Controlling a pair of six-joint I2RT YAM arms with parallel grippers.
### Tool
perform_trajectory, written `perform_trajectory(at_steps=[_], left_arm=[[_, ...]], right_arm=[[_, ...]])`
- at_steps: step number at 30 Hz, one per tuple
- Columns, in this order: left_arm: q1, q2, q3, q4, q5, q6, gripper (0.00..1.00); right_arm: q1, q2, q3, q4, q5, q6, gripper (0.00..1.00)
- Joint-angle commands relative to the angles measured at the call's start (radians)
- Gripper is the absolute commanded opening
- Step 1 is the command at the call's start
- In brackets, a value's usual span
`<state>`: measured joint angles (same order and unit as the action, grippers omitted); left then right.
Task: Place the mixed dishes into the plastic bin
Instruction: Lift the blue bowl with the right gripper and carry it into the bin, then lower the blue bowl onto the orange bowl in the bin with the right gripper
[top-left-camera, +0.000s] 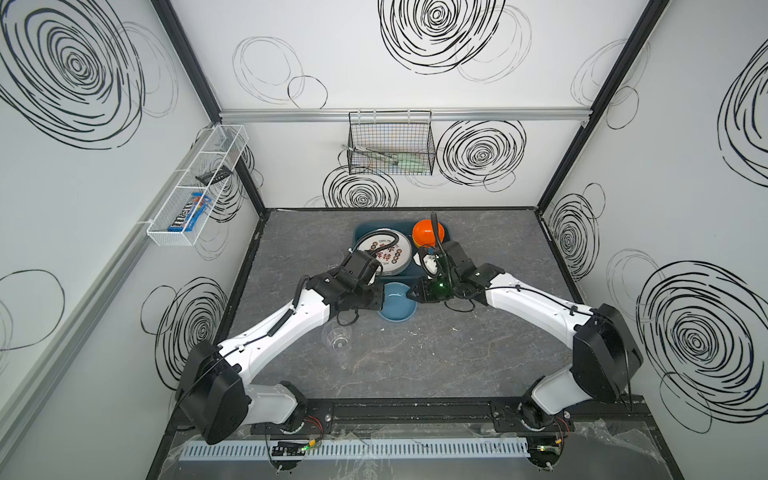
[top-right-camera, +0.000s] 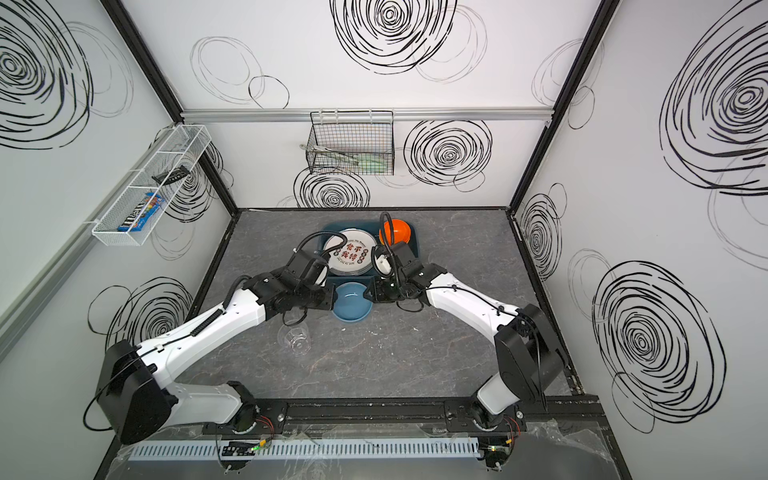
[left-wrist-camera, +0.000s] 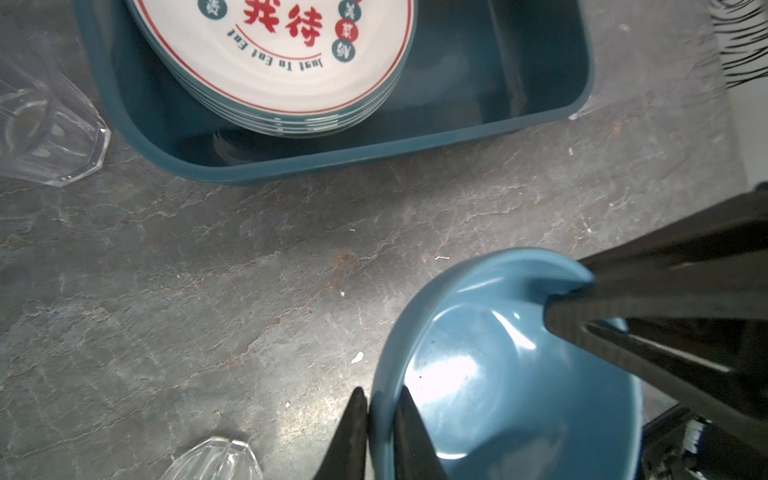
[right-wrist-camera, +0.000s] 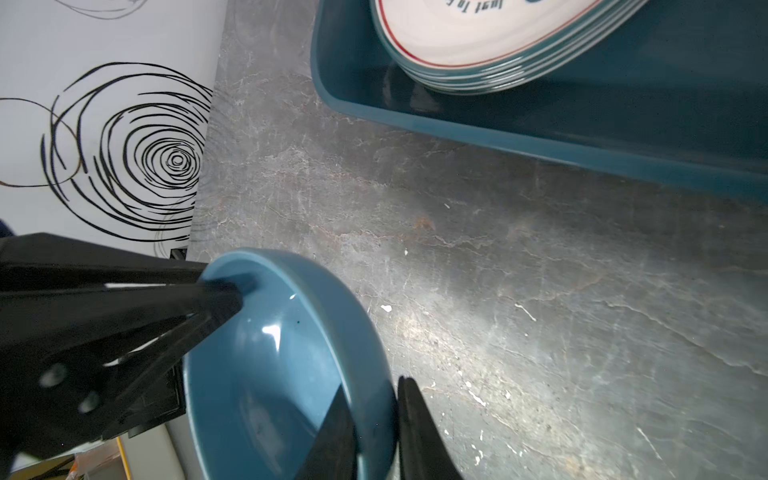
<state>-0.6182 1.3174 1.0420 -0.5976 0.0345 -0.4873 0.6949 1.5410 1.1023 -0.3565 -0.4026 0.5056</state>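
A blue bowl (top-left-camera: 397, 305) (top-right-camera: 353, 302) sits just in front of the dark teal plastic bin (top-left-camera: 358, 235) (left-wrist-camera: 374, 153) (right-wrist-camera: 540, 145). My left gripper (top-left-camera: 381, 301) (left-wrist-camera: 381, 390) is shut on the bowl's left rim, one finger inside and one outside. On the opposite rim my right gripper (top-left-camera: 411, 296) (right-wrist-camera: 374, 384) pinches the wall the same way. The bowl (left-wrist-camera: 519, 374) (right-wrist-camera: 282, 353) looks tilted in both wrist views. In the bin lies a stack of white plates (top-left-camera: 384, 255) (left-wrist-camera: 282, 62) with red Chinese characters, and beside it an orange bowl (top-left-camera: 428, 232).
A clear tumbler (top-left-camera: 337, 336) (left-wrist-camera: 220, 461) stands upright under my left forearm. Another tumbler (left-wrist-camera: 45, 124) lies by the bin's left corner. A black wire basket (top-left-camera: 390, 143) hangs on the back wall and a white wire tray (top-left-camera: 195, 187) on the left wall.
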Motion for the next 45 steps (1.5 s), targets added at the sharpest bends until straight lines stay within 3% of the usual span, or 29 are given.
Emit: perform_trajectory(at_steps=[1, 3, 10, 15, 19, 26, 45], left_arm=[[0.019, -0.037, 0.021, 0.006, 0.014, -0.012, 0.24], [0.029, -0.051, 0.016, 0.009, 0.025, -0.02, 0.33], [0.098, -0.127, -0.034, 0.041, 0.098, -0.048, 0.44], [0.144, -0.187, -0.07, 0.063, 0.139, -0.057, 0.62], [0.161, -0.237, -0.098, 0.087, 0.172, -0.058, 0.71], [0.186, -0.276, -0.119, 0.099, 0.2, -0.059, 0.8], [0.229, -0.296, -0.178, 0.229, 0.354, -0.114, 0.89]], right_arm=[[-0.008, 0.013, 0.049, -0.04, 0.064, -0.021, 0.09], [-0.007, 0.019, 0.063, -0.053, 0.086, -0.031, 0.07], [-0.009, 0.048, 0.129, -0.106, 0.164, -0.069, 0.03], [-0.013, 0.078, 0.188, -0.157, 0.244, -0.1, 0.02], [-0.028, 0.109, 0.238, -0.196, 0.303, -0.11, 0.01], [-0.075, 0.159, 0.329, -0.243, 0.361, -0.129, 0.01], [-0.252, 0.333, 0.582, -0.308, 0.457, -0.136, 0.01]])
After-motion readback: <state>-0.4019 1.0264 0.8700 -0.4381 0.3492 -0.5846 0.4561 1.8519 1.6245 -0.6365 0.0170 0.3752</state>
